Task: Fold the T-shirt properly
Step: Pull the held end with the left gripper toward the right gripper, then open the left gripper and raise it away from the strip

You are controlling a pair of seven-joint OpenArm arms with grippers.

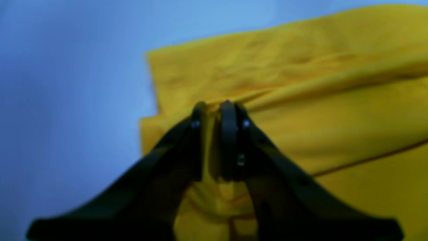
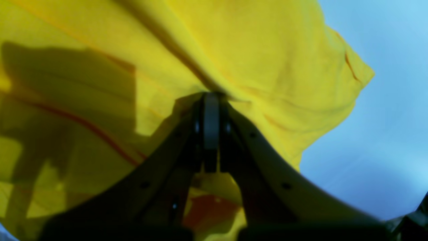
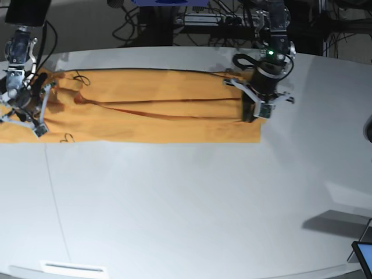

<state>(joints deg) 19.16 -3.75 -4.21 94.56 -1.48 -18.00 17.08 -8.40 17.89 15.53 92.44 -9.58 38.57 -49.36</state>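
The orange-yellow T-shirt (image 3: pixel 151 116) lies as a long, wrinkled strip across the far half of the white table, pulled out between the two arms. My left gripper (image 3: pixel 254 116) stands over the strip's right end. In the left wrist view the left gripper (image 1: pixel 214 105) is shut on a raised fold of the T-shirt (image 1: pixel 301 100). My right gripper (image 3: pixel 26 116) is at the strip's left end. The right wrist view shows the right gripper (image 2: pixel 211 97) shut, pinching a ridge of the T-shirt (image 2: pixel 267 50) near a corner.
The white table (image 3: pixel 186 203) stretches wide in front of the shirt. Cables and equipment (image 3: pixel 192 23) crowd the far edge. A screen corner (image 3: pixel 363 256) pokes in at the bottom right, and a white strip (image 3: pixel 72 267) lies near the front-left edge.
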